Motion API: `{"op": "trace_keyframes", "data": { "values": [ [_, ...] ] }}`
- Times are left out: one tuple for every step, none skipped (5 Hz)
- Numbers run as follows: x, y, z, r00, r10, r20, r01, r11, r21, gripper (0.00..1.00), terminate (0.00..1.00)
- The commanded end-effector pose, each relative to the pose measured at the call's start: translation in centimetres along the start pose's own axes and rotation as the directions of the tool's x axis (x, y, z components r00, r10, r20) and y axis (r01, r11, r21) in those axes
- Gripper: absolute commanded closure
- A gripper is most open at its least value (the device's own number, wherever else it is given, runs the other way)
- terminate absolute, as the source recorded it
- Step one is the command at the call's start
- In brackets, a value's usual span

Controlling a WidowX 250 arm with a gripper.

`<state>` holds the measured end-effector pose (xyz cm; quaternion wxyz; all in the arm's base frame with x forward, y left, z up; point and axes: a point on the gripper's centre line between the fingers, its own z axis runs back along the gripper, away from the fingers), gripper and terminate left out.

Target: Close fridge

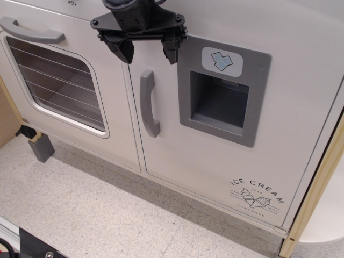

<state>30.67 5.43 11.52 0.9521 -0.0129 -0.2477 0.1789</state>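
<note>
The hand (147, 52) runs off the top edge, its arm unseen; the fridge (226, 134) top and oven door (64, 91) left side are cropped
</note>
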Motion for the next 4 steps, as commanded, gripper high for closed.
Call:
{"op": "trace_keyframes", "data": {
  "values": [
    [1.87, 0.13, 0.87, 1.000, 0.003, 0.025, -0.003, 1.000, 0.011, 0.00, 0.00],
    [1.87, 0.13, 0.87, 1.000, 0.003, 0.025, -0.003, 1.000, 0.011, 0.00, 0.00],
    [1.87, 0.13, 0.87, 1.000, 0.003, 0.025, -0.003, 1.000, 0.011, 0.00, 0.00],
    [1.87, 0.13, 0.87, 1.000, 0.003, 0.025, -0.003, 1.000, 0.011, 0.00, 1.00]
  ]
}}
